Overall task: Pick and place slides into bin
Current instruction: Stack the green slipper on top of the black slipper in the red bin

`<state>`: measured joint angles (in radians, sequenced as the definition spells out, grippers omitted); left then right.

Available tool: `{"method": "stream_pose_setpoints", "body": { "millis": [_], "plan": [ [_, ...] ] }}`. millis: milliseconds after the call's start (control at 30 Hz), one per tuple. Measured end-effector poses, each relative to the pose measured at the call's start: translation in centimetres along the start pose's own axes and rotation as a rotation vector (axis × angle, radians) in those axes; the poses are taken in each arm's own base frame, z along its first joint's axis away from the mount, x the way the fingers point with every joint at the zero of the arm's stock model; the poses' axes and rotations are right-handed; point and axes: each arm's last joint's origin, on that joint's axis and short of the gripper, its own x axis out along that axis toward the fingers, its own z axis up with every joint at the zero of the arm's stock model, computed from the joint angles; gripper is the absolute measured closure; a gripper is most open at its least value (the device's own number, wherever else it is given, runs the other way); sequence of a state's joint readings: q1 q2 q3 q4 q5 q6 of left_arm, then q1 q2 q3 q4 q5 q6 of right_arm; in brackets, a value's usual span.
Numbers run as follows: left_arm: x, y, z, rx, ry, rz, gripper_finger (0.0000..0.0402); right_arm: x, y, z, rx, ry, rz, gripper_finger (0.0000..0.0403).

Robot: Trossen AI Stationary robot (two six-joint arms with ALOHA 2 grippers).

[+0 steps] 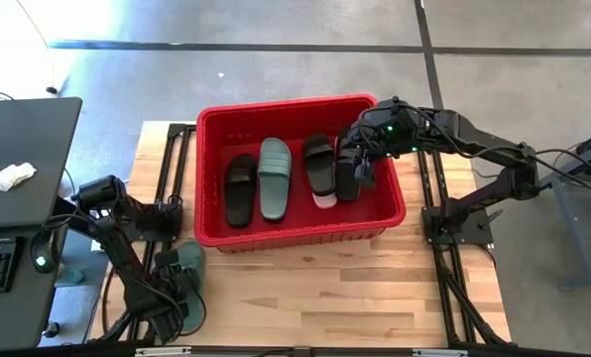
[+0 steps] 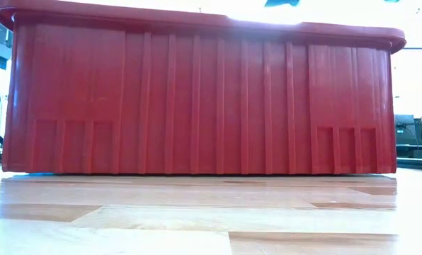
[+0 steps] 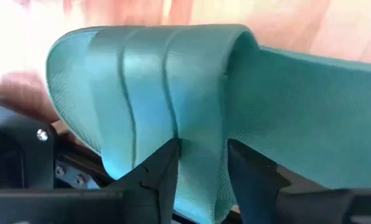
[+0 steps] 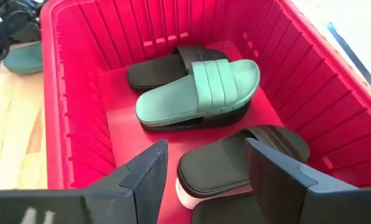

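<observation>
The left gripper (image 3: 201, 177) sits low over the near-left corner of the pale wooden table (image 1: 305, 288), its two dark fingers (image 3: 164, 174) partly closed around the edge of the wide ribbed strap of a sage green foam slide sandal (image 1: 184, 283). In the left wrist view the strap's edge passes down between the fingers, not yet pinched. This sandal lies on the table just outside the near-left corner of the large red plastic bin (image 1: 297, 114), its long axis running roughly near to far.

The right gripper (image 1: 360, 164) hangs over the right part of the bin, its fingers (image 4: 145, 171) spread wide and holding nothing, with a black foam slide (image 4: 235, 163) lying below the gap between them.

Inside the bin the sandals lie side by side, long axes near to far. From the left: a black slide (image 1: 241, 188), a second sage green slide (image 1: 274, 178) resting on another black one, then the black slide under the right gripper, stacked on a pale pink sandal (image 1: 324, 200) whose edge shows at its near end. Another dark slide (image 1: 347, 180) lies furthest right, partly hidden by the gripper.

The low view shows only the bin's ribbed red outer wall standing on the table.
</observation>
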<state>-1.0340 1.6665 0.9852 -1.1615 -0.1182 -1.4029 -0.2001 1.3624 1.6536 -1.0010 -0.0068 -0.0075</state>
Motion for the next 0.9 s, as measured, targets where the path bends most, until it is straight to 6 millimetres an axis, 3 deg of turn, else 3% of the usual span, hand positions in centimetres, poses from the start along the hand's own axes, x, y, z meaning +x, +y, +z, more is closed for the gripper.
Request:
{"method": "stream_pose_setpoints", "body": {
  "millis": [267, 567, 900],
  "plan": [
    [0.0, 0.5, -0.1, -0.100, -0.003, 0.053, 0.0391, 0.0, 0.0, 0.1, 0.000, -0.005, -0.005, 0.0201],
    [-0.7, 0.3, 0.1, -0.146, -0.007, 0.038, 0.0397, 0.0, 0.0, 0.0, 0.000, -0.004, -0.004, 0.0201],
    [-7.0, -0.7, 1.5, -0.133, -0.178, -0.054, 0.0401, 0.0, 0.0, 0.0, -0.004, -0.004, -0.003, 0.0201]
  ]
}}
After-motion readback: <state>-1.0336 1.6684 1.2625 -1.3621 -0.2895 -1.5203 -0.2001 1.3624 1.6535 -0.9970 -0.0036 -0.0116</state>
